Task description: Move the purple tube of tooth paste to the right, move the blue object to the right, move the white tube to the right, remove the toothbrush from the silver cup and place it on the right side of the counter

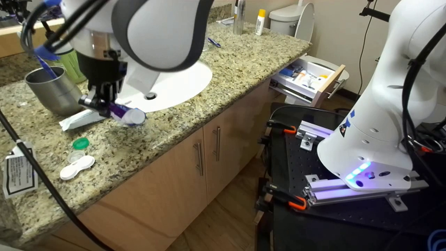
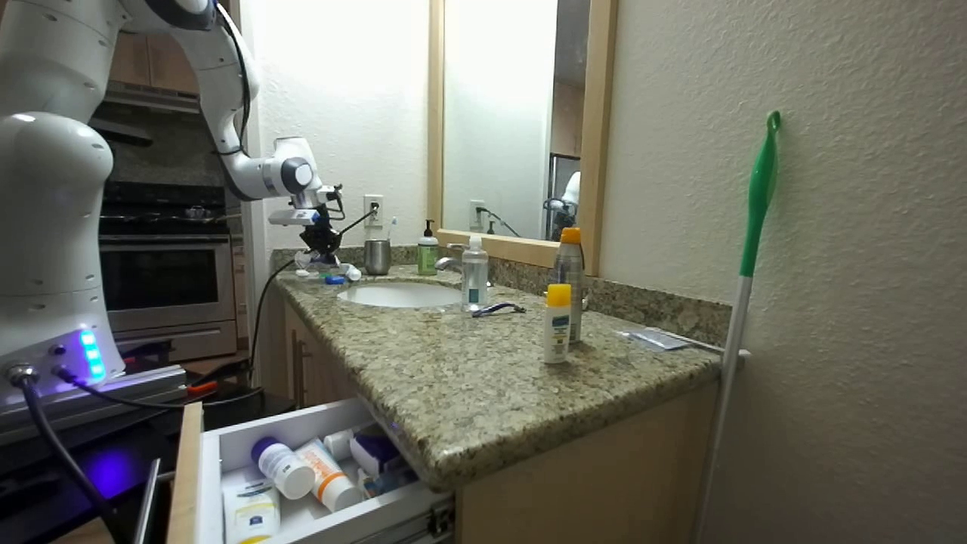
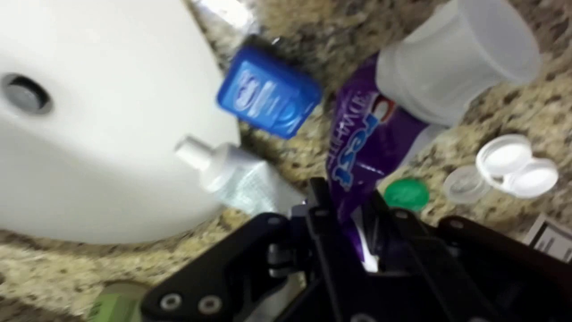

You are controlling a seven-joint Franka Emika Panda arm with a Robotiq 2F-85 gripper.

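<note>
Above the granite tabletop [image 1: 240,57], near the sink [image 1: 197,78], hand [image 3: 348,197] closed on the purple tube of tooth paste [image 3: 371,143], pinching it by the flat tail; its wide translucent cap points away from the jaws. Contact between this tube and the tabletop: cannot tell. Blue object [image 3: 270,91], a small flat box, lies at the sink's edge, apart from the purple tube in the wrist view. White tube [image 3: 254,183] lies on the tabletop, passing below the hand, capped end over the sink edge. Silver cup [image 1: 57,90] stands upright near the white tube's tail, toothbrush [image 1: 47,68] leaning inside it; green soap bottle [image 2: 427,253] near the cup. Green cap [image 1: 81,143], clear cap [image 1: 75,156] and white lens case [image 1: 77,167] lie together nearer the front edge. Beyond the sink: razor [image 2: 498,308], yellow-capped bottle [image 2: 557,325]. Drawer [image 2: 189,468] below stands pulled out.
</note>
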